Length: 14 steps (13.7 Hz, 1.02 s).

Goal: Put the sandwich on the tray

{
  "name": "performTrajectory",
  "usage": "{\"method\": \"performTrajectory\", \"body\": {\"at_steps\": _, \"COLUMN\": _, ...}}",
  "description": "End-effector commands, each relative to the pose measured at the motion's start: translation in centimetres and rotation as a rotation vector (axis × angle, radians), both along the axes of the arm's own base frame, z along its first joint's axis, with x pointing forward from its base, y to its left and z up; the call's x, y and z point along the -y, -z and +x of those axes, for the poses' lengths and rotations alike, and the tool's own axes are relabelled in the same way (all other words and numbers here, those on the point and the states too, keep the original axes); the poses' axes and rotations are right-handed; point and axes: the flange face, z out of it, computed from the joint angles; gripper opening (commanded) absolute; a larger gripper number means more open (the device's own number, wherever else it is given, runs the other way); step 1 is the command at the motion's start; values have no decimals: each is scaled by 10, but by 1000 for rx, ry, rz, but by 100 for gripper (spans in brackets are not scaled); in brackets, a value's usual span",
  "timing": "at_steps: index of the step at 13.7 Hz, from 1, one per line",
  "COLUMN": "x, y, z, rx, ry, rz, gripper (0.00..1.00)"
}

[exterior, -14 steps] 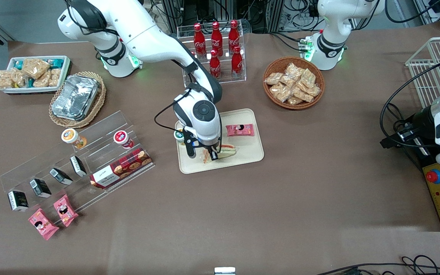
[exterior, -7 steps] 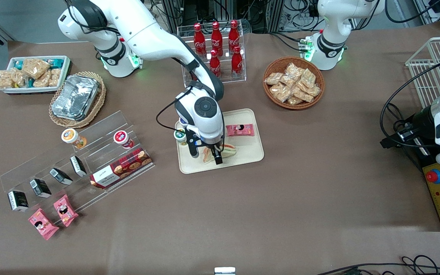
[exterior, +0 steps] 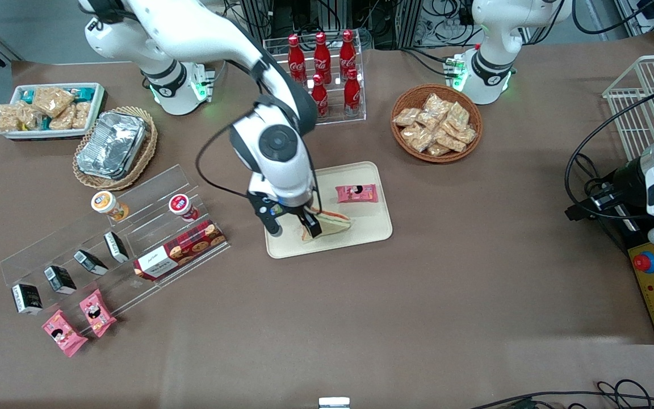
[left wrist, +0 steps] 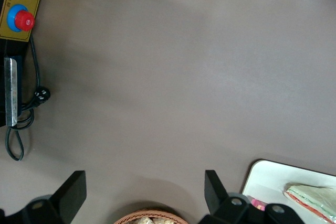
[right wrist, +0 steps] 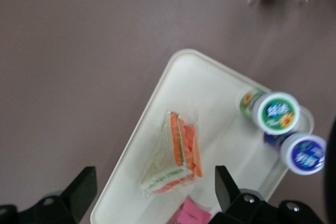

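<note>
- Now that the sandwich (exterior: 330, 224) lies flat on the tray (exterior: 372, 230), just below the centre of the front view, the placing looks done.
- A second ago the gripper (exterior: 293, 224) stood low over the wedge with a finger on either side of it; it has since risen and drifted toward the left of the frame, so that only one dark finger (exterior: 311, 226) overlaps the sandwich's end in that view.
- The fingers are spread wide with nothing between them: the right wrist view shows the sandwich (right wrist: 176, 156) on the tray (right wrist: 152, 108) well below the fingertips, apart from both.
- The wedge lies with its red and green filling edge showing, inside the rim and near the tray's lower edge in the front view.
- Sharing the tray are a pink snack packet (exterior: 356, 193), above the sandwich in the front view, and two small lidded cups (right wrist: 275, 113), seen only from the wrist.
- My reading: the release has happened and the arm is withdrawing; nothing seems left but to clear away.
</note>
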Motion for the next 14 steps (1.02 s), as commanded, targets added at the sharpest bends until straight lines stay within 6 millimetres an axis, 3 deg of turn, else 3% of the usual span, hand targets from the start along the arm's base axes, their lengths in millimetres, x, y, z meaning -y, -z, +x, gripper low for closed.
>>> {"method": "performTrajectory", "body": {"at_steps": 1, "x": 67, "y": -83, "z": 8, "rx": 14, "ry": -218, "rz": 31, "gripper": 100}}
{"method": "performTrajectory", "body": {"at_steps": 4, "x": 111, "y": -137, "z": 7, "rx": 40, "ry": -373, "rz": 28, "gripper": 100}}
{"method": "performTrajectory", "body": {"at_steps": 8, "x": 147, "y": -160, "z": -1, "rx": 26, "ry": -614, "rz": -151, "gripper": 100}}
{"method": "performTrajectory", "body": {"at_steps": 10, "x": 201, "y": -177, "z": 10, "rx": 37, "ry": -668, "rz": -173, "gripper": 100}}
{"method": "performTrajectory", "body": {"at_steps": 12, "x": 271, "y": -186, "z": 16, "rx": 31, "ry": -705, "rz": -177, "gripper": 100}}
{"method": "performTrajectory", "body": {"at_steps": 14, "x": 310, "y": -194, "z": 13, "rx": 33, "ry": -739, "rz": -184, "gripper": 100}}
